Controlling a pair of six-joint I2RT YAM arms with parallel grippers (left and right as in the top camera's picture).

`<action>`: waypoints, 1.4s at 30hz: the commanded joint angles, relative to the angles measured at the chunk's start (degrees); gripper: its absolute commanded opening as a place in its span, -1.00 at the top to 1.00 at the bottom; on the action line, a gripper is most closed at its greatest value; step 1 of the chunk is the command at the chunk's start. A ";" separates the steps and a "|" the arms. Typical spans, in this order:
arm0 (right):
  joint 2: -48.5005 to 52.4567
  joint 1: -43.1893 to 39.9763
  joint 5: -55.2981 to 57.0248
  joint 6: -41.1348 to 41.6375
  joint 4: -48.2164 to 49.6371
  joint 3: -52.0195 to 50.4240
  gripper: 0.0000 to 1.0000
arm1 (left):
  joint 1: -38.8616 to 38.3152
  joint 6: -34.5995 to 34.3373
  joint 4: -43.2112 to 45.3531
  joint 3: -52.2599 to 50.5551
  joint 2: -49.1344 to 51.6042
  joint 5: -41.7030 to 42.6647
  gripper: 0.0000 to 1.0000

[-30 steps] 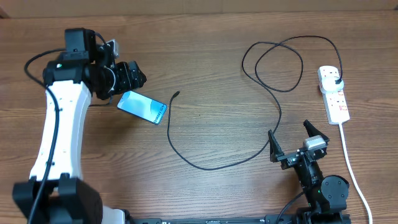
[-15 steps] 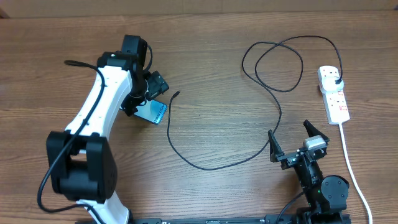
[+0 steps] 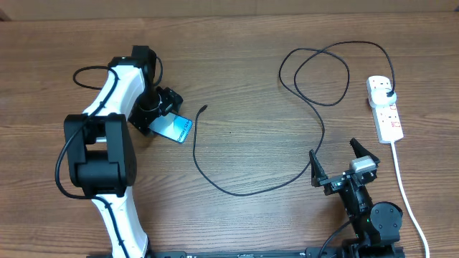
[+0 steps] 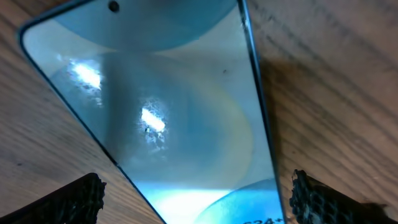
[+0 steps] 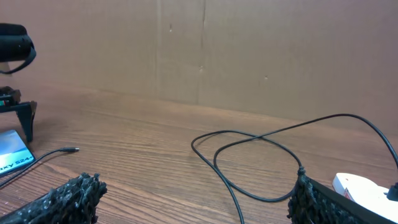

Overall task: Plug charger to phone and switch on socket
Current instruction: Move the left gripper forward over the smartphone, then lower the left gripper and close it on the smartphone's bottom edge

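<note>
The phone (image 3: 177,128) lies flat on the table at the left, blue screen up. My left gripper (image 3: 156,113) is open and low over its left end. In the left wrist view the phone's screen (image 4: 180,118) fills the frame, with a finger of the left gripper (image 4: 199,208) on either side of it. The charger (image 3: 237,192) runs from its connector tip (image 3: 206,108), just right of the phone, in loops to its white plug (image 3: 388,93) in the socket (image 3: 386,113). My right gripper (image 3: 337,166) is open and empty near the front edge.
The socket's thick white cord (image 3: 405,190) runs down the right side, next to my right arm. In the right wrist view the cable loop (image 5: 249,149) lies ahead, the phone (image 5: 12,155) at far left, and a cardboard wall (image 5: 205,50) behind.
My left arm has swung right from beside the phone and come down over it, so the gripper now straddles its left end. The right arm, phone and cable have not moved.
</note>
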 commanded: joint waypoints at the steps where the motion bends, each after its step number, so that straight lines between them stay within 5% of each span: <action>1: -0.46 0.39 0.35 0.33 0.20 -0.61 -1.00 | -0.22 1.88 -0.15 1.53 1.53 -0.70 -1.00; 15: -0.46 0.39 0.33 0.33 0.17 -0.61 -1.00 | -0.24 1.16 2.99 -0.20 1.70 -2.75 -1.00; 35: -0.46 0.39 0.35 0.33 0.20 -0.61 -1.00 | -0.11 0.20 4.76 -6.21 1.70 -0.42 -0.71; 42: -0.46 0.39 0.35 0.33 0.17 -0.61 -1.00 | -0.74 8.96 7.30 -6.21 1.70 -2.71 -0.75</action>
